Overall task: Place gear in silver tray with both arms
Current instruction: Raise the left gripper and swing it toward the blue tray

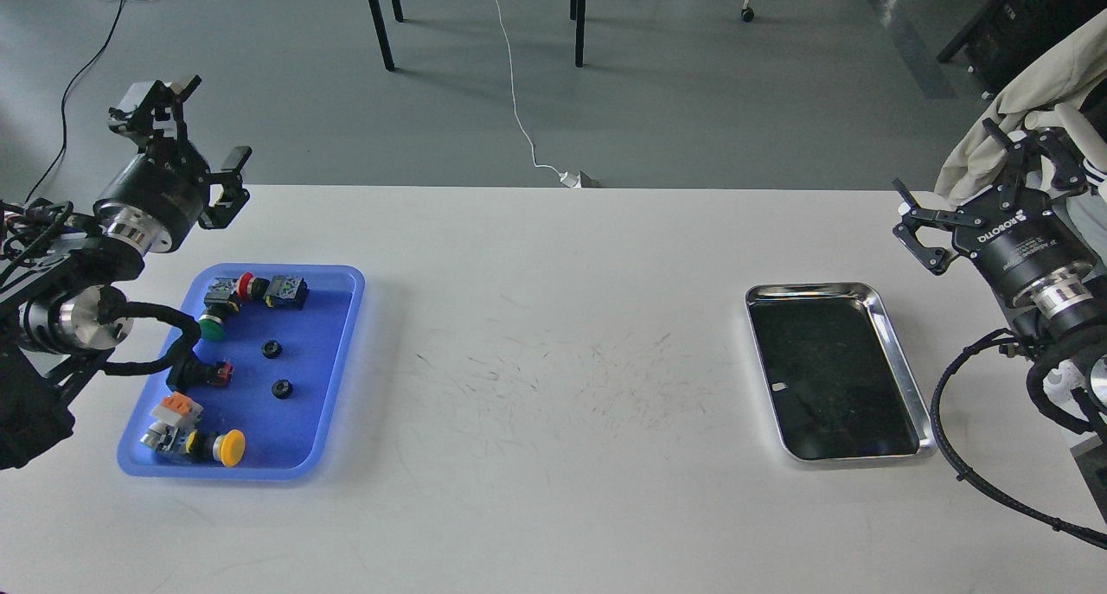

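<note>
Two small black gears (271,348) (282,388) lie in the middle of the blue plastic tray (342,369) at the left. The silver tray (899,352) sits on the right of the white table, its dark bottom bare. My left gripper (218,117) hangs open above the table's far left edge, behind the blue tray, with nothing between its fingers. At the far right my right gripper (943,155) is also open and holds nothing; it is raised behind the silver tray.
The blue tray also holds several push-button switches with red (246,286), green (211,326) and yellow (230,448) caps. A beige cloth (1020,110) hangs at the right behind my right arm. Table legs and cables are on the floor beyond the table.
</note>
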You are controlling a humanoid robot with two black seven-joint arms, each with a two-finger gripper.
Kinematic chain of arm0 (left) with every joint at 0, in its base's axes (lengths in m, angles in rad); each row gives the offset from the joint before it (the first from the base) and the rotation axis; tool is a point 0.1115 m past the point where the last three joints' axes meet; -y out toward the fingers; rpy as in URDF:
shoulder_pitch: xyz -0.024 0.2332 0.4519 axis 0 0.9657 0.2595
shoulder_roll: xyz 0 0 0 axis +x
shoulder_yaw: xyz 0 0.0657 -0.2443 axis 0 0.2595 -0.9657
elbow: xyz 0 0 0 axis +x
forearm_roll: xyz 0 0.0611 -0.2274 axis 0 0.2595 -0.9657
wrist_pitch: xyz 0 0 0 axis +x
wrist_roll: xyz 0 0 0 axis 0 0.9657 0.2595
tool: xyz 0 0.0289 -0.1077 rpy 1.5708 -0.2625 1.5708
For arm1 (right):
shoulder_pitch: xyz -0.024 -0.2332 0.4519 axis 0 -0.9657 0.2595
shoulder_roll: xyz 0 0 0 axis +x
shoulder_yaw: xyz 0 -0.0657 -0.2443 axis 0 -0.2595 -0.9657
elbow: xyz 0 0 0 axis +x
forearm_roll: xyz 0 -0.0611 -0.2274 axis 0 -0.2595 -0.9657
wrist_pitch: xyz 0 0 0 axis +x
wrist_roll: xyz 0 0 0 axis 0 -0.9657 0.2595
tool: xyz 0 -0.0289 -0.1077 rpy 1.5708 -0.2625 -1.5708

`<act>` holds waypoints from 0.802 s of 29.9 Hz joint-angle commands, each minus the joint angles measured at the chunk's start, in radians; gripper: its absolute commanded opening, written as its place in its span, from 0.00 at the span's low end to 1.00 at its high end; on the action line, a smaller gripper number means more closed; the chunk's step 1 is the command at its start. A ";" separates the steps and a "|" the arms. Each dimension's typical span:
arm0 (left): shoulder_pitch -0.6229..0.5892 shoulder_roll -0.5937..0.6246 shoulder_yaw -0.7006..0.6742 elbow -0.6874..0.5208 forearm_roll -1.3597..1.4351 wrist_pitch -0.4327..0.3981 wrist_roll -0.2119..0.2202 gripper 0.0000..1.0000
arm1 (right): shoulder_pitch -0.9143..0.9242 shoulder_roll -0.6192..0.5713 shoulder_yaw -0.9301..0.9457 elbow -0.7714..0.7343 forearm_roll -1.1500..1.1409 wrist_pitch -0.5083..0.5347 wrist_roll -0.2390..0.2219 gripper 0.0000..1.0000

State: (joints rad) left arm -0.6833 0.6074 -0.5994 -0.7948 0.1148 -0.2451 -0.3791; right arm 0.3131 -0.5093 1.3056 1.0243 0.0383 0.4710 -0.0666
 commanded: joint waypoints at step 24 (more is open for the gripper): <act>0.007 0.025 -0.020 -0.001 0.002 -0.020 0.014 0.98 | 0.015 -0.041 -0.062 0.011 -0.021 -0.022 -0.010 0.99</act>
State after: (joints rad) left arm -0.6771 0.6206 -0.6201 -0.7959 0.1159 -0.2634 -0.3639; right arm 0.3294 -0.5397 1.2556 1.0349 0.0173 0.4460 -0.0773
